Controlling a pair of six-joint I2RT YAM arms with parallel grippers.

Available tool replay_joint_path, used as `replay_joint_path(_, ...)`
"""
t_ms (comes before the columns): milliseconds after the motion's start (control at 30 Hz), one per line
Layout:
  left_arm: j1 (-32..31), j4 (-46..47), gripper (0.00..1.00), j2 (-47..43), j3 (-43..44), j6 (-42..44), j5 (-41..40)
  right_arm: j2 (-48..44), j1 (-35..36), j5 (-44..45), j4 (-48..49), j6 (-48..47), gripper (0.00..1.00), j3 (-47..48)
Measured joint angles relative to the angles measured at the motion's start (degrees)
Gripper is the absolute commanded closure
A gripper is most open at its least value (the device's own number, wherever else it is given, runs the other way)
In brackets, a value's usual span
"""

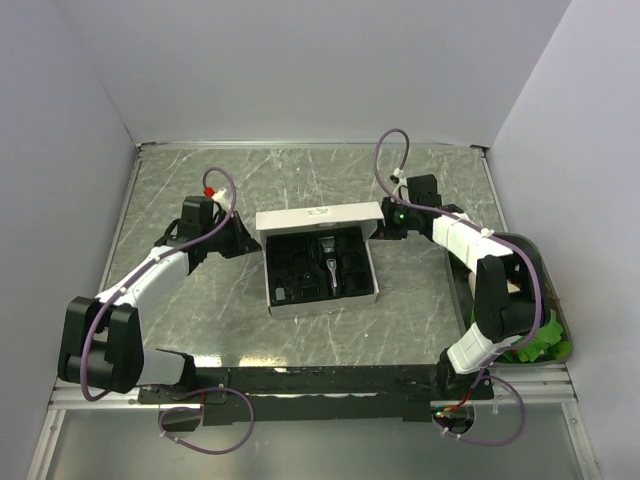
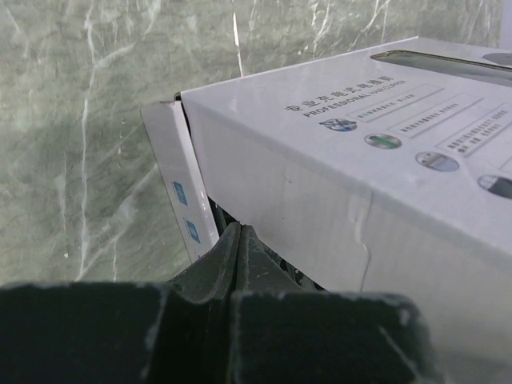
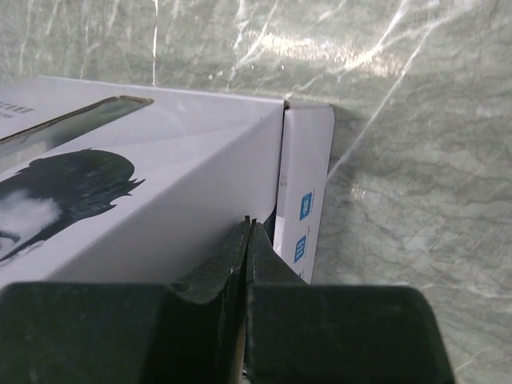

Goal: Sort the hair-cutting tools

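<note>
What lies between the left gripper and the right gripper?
The open white box, from left gripper to right gripper; the top view shows it.

At the bottom centre we see our right fingers (image 3: 226, 264) pressed together, jaws closed, their tips pointing at the seam where the white box (image 3: 184, 184) meets its side flap (image 3: 308, 172). The box fills the left of the frame, with a dark printed head (image 3: 72, 188) at far left. The flap carries two small blue marks. The marbled grey-green surface (image 3: 416, 120) spreads across the top and right.
</note>
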Motion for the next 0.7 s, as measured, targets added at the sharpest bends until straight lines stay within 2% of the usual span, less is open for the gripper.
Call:
replay_joint_path(400, -0.7, 0.8, 0.99, -2.5, -3.6, -0.9, 0.0, -2.8, 1.2, 2.3, 0.8, 0.8, 1.0, -5.9)
replay_joint_path(700, -1.7, -4.0, 0.99, -8.0, -5.2, -0.7, -4.8, -9.9, 1.5, 12.9, -0.5, 2.3, 1.0, -11.2)
